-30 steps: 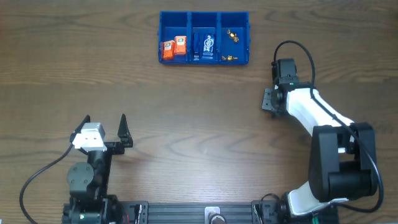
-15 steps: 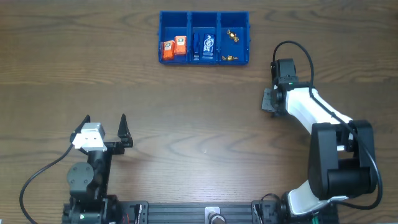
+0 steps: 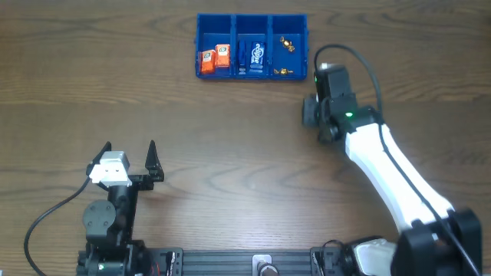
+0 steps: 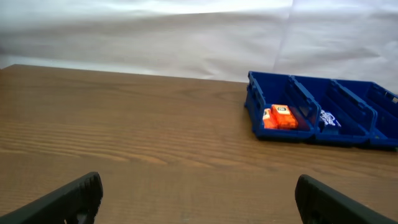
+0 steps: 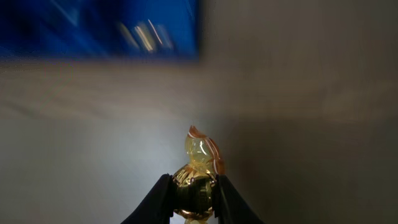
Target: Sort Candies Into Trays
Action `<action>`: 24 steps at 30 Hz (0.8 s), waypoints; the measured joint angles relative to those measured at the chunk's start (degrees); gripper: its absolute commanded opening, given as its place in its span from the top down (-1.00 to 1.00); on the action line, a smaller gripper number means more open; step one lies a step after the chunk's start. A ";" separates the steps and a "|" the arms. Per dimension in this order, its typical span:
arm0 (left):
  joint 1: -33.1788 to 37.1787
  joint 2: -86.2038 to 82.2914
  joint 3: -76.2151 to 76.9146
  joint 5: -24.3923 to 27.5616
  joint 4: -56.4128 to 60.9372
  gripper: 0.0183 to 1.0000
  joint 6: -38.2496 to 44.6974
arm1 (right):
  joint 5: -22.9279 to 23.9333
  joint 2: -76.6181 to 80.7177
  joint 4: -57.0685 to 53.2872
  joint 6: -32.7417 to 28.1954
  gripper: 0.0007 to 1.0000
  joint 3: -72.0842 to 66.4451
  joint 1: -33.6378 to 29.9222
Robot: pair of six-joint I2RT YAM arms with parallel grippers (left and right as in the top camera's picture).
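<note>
Since the frame half a second ago, the right arm has stretched out across the brown wood-grain worktop (image 3: pixel 230 153). That carried the right gripper (image 5: pixel 194 200) closer to the blue plastic three-compartment tray (image 3: pixel 252 17). In the top view it now sits near the tray's right end, close to the near corner. The left arm has not moved.

The small candy in a gold twisted wrapper (image 5: pixel 198 167) sits between the right gripper's fingertips. Its wrapper tail sticks out past them, the worktop lies beneath it, and the tray's blue wall is just beyond. The right gripper is closed down to the candy's width and pinches it.

The left gripper (image 3: pixel 130 147) is spread wide, holds nothing, and is well apart from the tray. The tray holds orange packets (image 3: pixel 215 60) in its left compartment, two blue packets (image 3: pixel 257 55) in the middle one and more gold candies (image 3: pixel 288 44) in the right one.
</note>
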 measured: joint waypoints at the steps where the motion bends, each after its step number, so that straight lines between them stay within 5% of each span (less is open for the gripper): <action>1: 0.00 0.00 0.00 0.00 -0.02 -1.00 0.00 | -0.09 -0.79 -0.13 0.07 0.70 2.89 0.33; 12: 0.00 0.00 0.00 0.00 0.00 -1.00 -0.02 | 0.52 15.39 0.90 -0.22 0.68 31.80 0.35; 24: 0.00 0.00 0.00 0.00 0.00 -0.99 0.00 | 0.44 30.88 4.13 -0.28 0.56 34.84 1.18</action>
